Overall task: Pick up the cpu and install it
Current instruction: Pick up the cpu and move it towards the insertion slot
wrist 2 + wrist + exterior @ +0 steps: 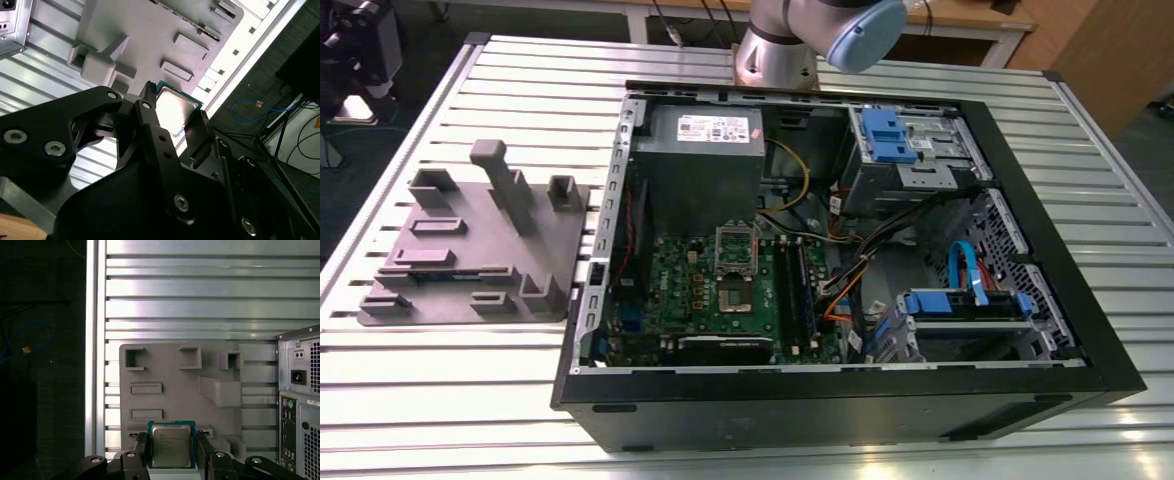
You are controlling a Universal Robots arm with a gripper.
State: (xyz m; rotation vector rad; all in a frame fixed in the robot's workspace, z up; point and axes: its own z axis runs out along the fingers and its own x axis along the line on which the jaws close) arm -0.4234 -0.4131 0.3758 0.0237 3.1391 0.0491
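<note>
Closest to the wrist cameras, the black end effector (171, 439) is closed narrowly on the cpu (171, 447), one finger pressing each of two opposite edges. The chip's silvery metal top faces the first wrist camera, and in the second wrist view the cpu (176, 107) shows as a pale square between the dark fingers (148, 107).

Beyond the chip lies a grey moulded holder tray (225, 420) with raised blocks and shallow pockets. It rests on the ribbed metal tabletop (200, 290), and the chip appears lifted clear of it. Beside the tray stands the computer case (300, 390).

In the exterior view, the case (854, 400) lies open on its side next to the tray (467, 240). The processor socket (736, 285) sits on the green board inside, with its metal frame apparently raised.

The pick-up looks done and the chip is not yet seated. Installing it would likely call for keeping the chip level and squared to the socket.
</note>
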